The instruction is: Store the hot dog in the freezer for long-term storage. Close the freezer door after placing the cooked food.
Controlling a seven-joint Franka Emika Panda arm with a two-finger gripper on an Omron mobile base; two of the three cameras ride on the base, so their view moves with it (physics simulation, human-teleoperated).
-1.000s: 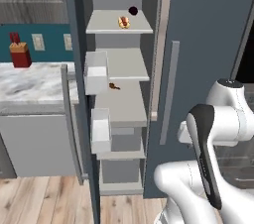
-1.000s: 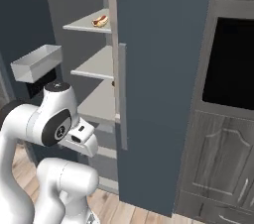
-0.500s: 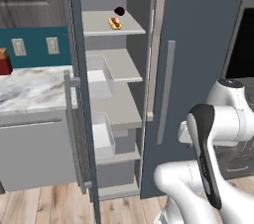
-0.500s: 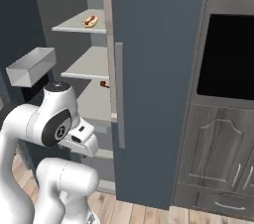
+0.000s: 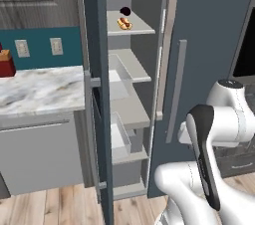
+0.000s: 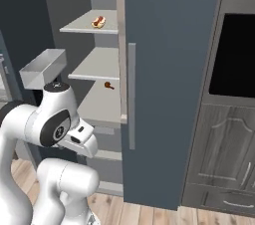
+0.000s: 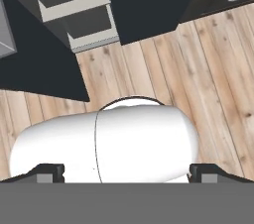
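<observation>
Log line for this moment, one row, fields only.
hot dog: on top freezer shelf, beside dark round item | freezer door: open | gripper: open, empty

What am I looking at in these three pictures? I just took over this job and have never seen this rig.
A white robot arm on a driving base faces a side-by-side fridge. Two cameras ride behind the arm, left and right; the third looks along the gripper, now aimed down at the wood floor, holding nothing I can see. The freezer stands open, its freezer door swung out edge-on. The hot dog already lies on the top shelf beside a small dark round item. A small brown item sits lower. Closing the door remains.
</observation>
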